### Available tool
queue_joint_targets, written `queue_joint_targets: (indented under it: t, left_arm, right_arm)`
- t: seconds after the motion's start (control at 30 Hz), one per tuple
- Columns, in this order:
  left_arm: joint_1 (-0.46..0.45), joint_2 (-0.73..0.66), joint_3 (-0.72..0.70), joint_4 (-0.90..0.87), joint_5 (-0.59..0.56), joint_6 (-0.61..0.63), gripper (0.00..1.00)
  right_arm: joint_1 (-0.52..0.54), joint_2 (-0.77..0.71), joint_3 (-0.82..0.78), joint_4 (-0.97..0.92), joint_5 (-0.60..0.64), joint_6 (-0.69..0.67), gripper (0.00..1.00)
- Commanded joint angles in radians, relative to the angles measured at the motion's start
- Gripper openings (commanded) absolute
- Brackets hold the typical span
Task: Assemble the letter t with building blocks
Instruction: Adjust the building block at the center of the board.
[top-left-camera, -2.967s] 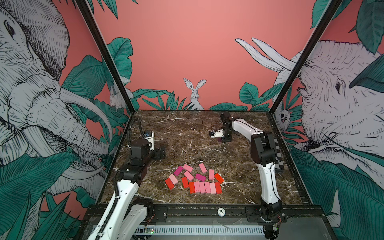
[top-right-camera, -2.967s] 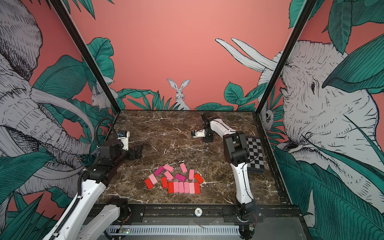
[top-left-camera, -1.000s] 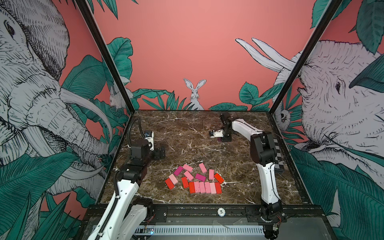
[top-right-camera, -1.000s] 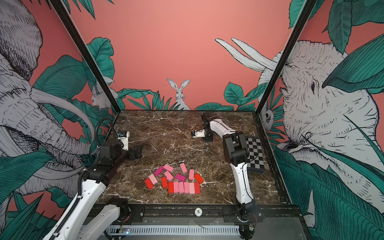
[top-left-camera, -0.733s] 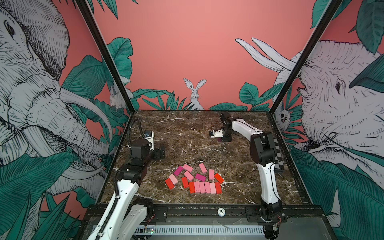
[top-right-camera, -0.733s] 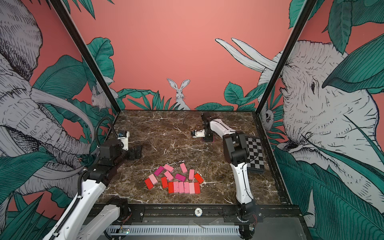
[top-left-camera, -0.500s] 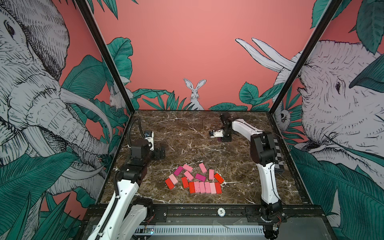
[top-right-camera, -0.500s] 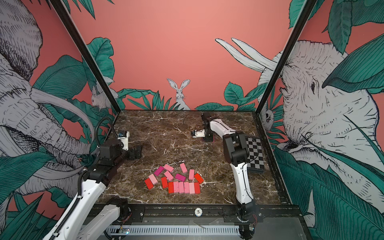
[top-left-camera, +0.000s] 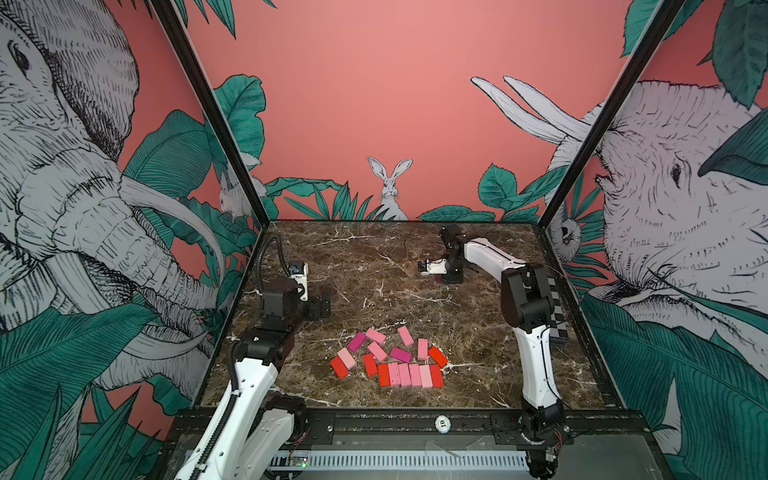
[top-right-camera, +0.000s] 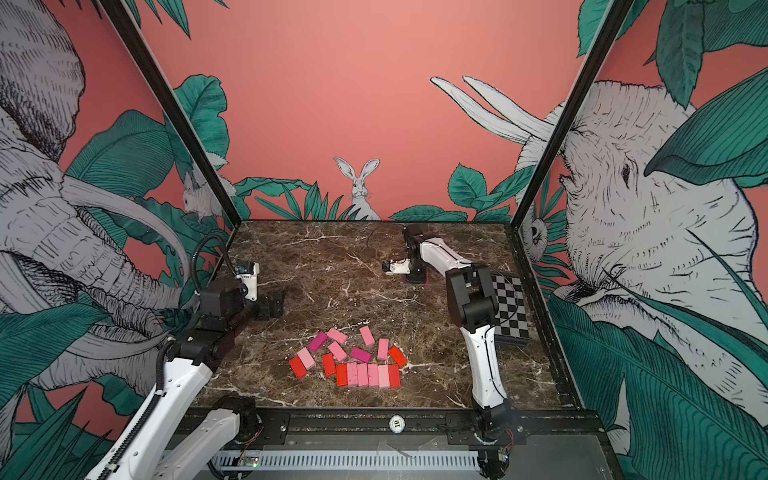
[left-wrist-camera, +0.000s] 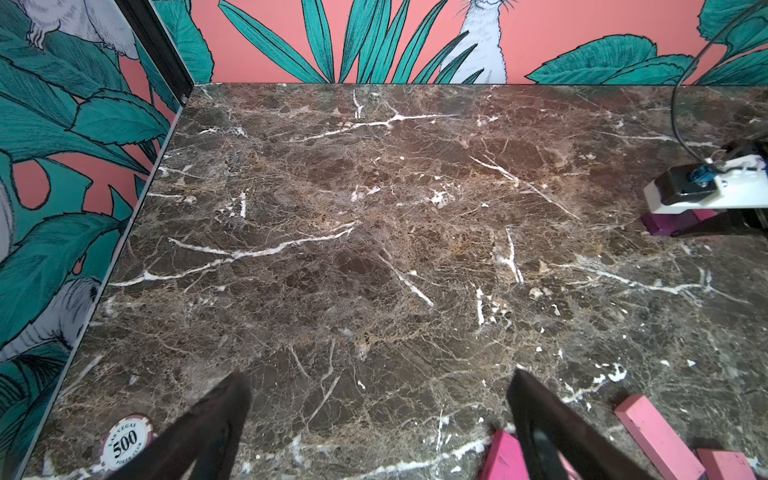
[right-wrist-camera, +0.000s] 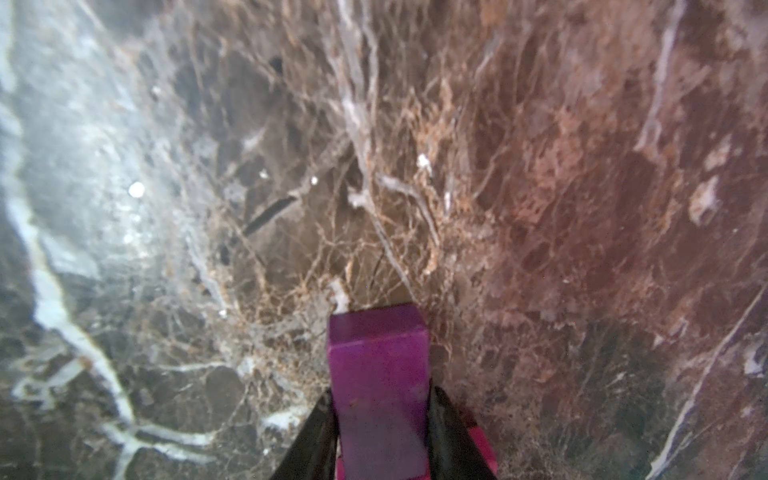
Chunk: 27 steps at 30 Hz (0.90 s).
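Block (right-wrist-camera: 379, 365), purple, between narrow right jaws

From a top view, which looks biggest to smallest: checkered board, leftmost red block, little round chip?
1. Checkered board.
2. Leftmost red block and round chip: nearly alike, chip nearer the camera, so unranked.

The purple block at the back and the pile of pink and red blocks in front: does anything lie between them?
No. Between the purple block and the pile, both top views show only bare marble table.
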Motion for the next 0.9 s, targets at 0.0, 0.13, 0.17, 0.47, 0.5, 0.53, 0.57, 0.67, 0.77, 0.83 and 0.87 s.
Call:
queue_joint_targets:
  t: [0.0,0.13,0.17,0.47,0.5,0.53,0.57,0.67,0.77,0.83,0.87]
  left_arm:
    - [0.000,0.001,-0.004,0.010,-0.006,0.003,0.99]
    - [0.000,0.002,-0.004,0.012,-0.007,0.003,0.99]
    - [0.000,0.004,-0.004,0.011,-0.006,0.004,0.99]
    - [0.000,0.003,-0.004,0.011,-0.008,0.005,0.99]
    - [0.000,0.004,-0.004,0.011,-0.009,0.004,0.99]
    - [0.000,0.003,-0.005,0.011,-0.010,0.004,0.99]
    - [0.000,0.003,-0.005,0.011,-0.010,0.004,0.99]
    - [0.001,0.003,-0.004,0.011,-0.009,0.004,0.99]
    - [0.000,0.004,-0.004,0.011,-0.009,0.005,0.99]
    - [0.000,0.003,-0.004,0.012,-0.011,0.003,0.99]
    - [0.001,0.004,-0.005,0.011,-0.011,0.003,0.99]
  right_arm:
    - [-0.006,0.004,-0.035,-0.031,0.001,0.010,0.35]
    - [-0.007,0.003,-0.040,-0.031,0.001,0.010,0.35]
    - [-0.006,0.003,-0.040,-0.031,0.001,0.010,0.35]
    - [-0.006,-0.003,-0.051,-0.025,0.007,0.008,0.34]
    - [-0.006,0.000,-0.050,-0.026,0.009,0.008,0.34]
    - [-0.006,0.000,-0.050,-0.025,0.010,0.008,0.34]
    - [-0.007,0.000,-0.052,-0.024,0.012,0.008,0.35]
    - [-0.007,-0.002,-0.055,-0.020,0.015,0.008,0.36]
    - [-0.006,-0.004,-0.061,-0.017,0.016,0.006,0.37]
    - [-0.007,-0.007,-0.064,-0.013,0.016,0.005,0.40]
    - [-0.006,-0.009,-0.066,-0.011,0.018,0.003,0.42]
